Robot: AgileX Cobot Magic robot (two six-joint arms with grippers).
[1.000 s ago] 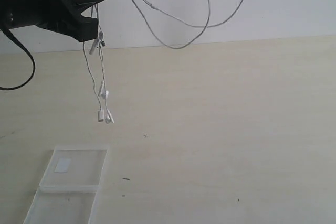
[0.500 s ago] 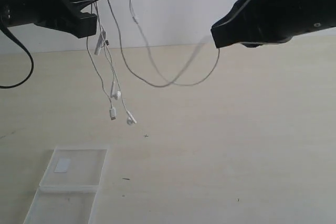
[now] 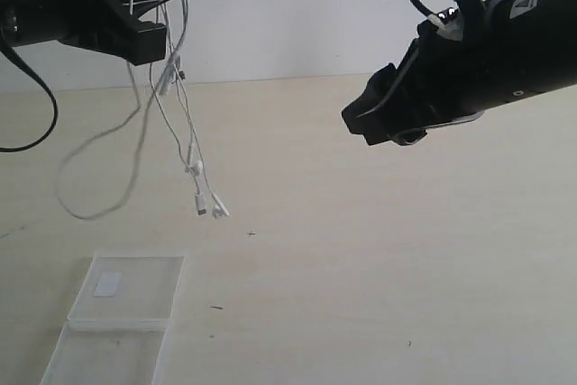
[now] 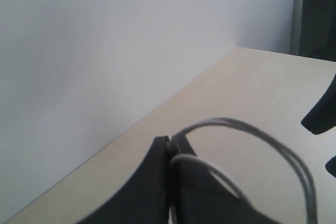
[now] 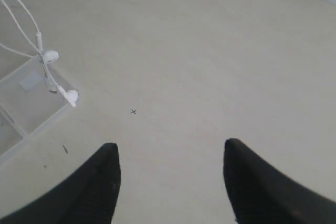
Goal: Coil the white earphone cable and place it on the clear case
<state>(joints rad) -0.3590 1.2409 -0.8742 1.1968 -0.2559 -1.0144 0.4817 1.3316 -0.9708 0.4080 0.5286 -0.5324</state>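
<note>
The white earphone cable (image 3: 192,167) hangs in the air from the left jaws, which are closed on a gather of its strands; in the left wrist view the wire arcs out from between their tips. Below them a slack loop sags to one side and the two earbuds (image 3: 219,211) dangle at the lowest point, clear of the counter (image 3: 379,250). The right jaws stand apart and empty, well away from the wire, and their own camera shows only bare counter between them. The clear case (image 3: 135,286) lies opened flat on the counter beneath the left jaws, with a small white label (image 3: 108,284) on one half. The wire looks very light and limp: it will likely swing, twist and spring out of any coil, and it is thin enough to slip through a loose pinch. The best hold is probably mid-strand on the hanging loop, not on the earbuds. The case looks light and smooth, so a dragged wire could nudge it. A thick black robot cable (image 3: 56,110) droops beside the left jaws and could snag the loop.
</note>
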